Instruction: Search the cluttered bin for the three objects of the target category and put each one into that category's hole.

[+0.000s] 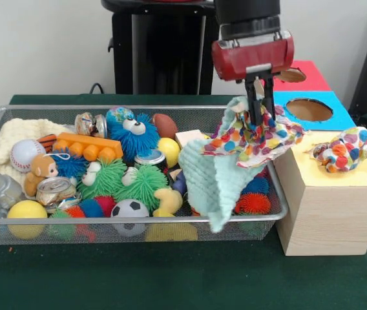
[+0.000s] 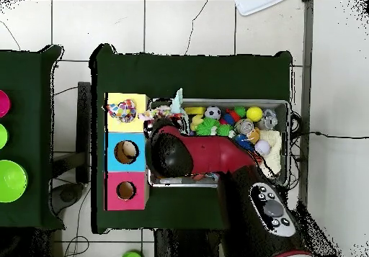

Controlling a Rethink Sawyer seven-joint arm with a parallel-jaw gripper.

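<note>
A green cloth [image 1: 106, 278] covers the bench, and at its right end stand a blue-topped box [image 1: 313, 111] and, behind it at the far right corner, a red-topped box [image 1: 303, 75], each with a round hole. Toward the left end lie a cream cloth [image 1: 9, 139], a baseball [image 1: 26, 154], an orange block [image 1: 88, 146], a fuzzy blue toy with eyes [image 1: 132, 134], a yellow ball [image 1: 26, 210] and a small soccer ball [image 1: 130, 210]. A mint cloth [image 1: 216, 184] hangs from the gripper toward the front edge.
</note>
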